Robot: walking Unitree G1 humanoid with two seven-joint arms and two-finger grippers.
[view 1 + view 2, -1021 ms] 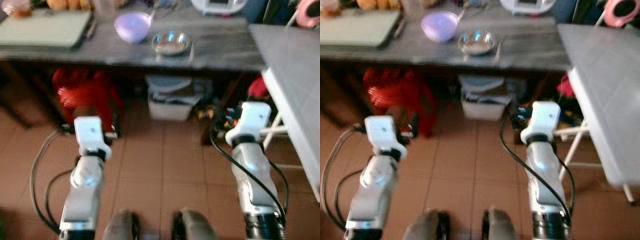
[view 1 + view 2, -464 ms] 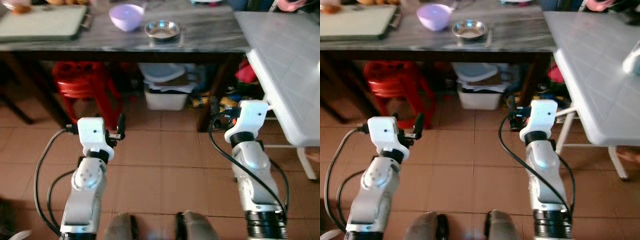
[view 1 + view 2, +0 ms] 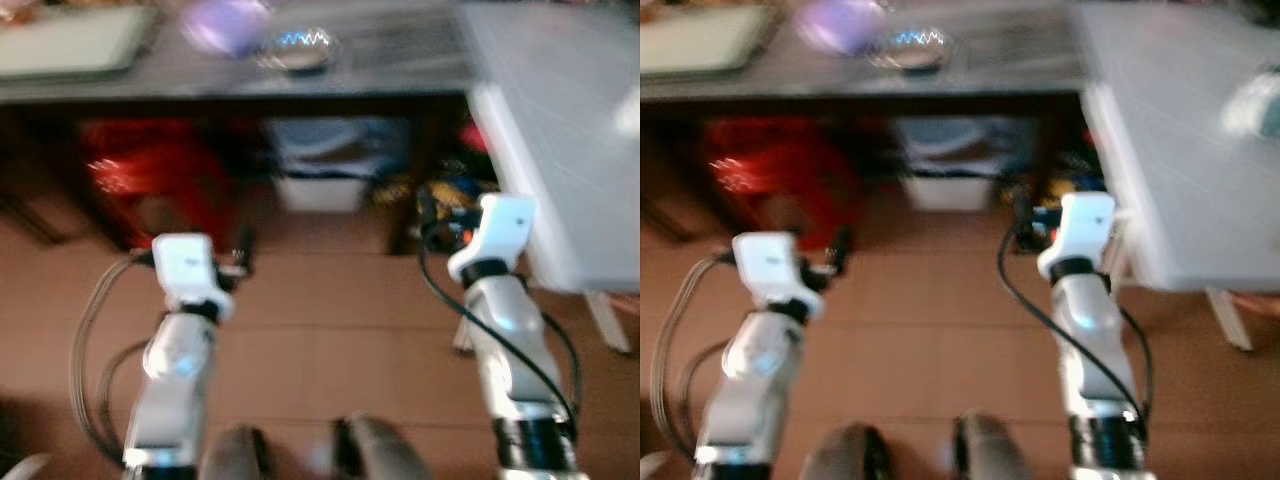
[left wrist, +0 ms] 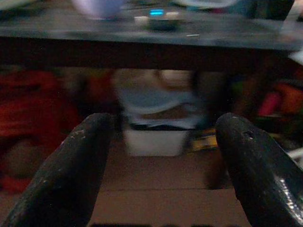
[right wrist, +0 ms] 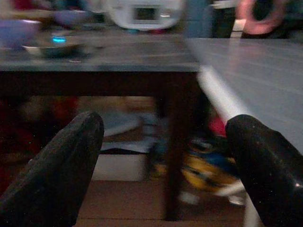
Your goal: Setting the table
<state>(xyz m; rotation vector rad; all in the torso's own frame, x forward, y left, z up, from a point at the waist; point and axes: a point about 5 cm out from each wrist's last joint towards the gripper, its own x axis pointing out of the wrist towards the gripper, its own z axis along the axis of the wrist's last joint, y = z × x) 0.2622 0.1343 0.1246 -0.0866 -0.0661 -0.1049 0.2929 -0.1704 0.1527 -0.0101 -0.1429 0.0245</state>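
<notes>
Tiled floor [image 3: 320, 330] and dark counter [image 3: 380, 75] blur as the head camera swings, the view having shifted since half a second ago.

Purple bowl [image 3: 222, 22] and steel bowl [image 3: 293, 50] sit at 12 o'clock on the counter, untouched; left gripper [image 4: 161, 156] and right gripper [image 5: 163, 156] hang released, holding nothing — likely approaching.

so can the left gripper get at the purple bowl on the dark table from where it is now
Probably not yet. The left gripper, fingers open and empty, hangs at about table height, short of the dark table. The purple bowl sits up on top near the metal bowl. Nothing blocks it; the robot likely needs to step closer and extend the arm.
</notes>
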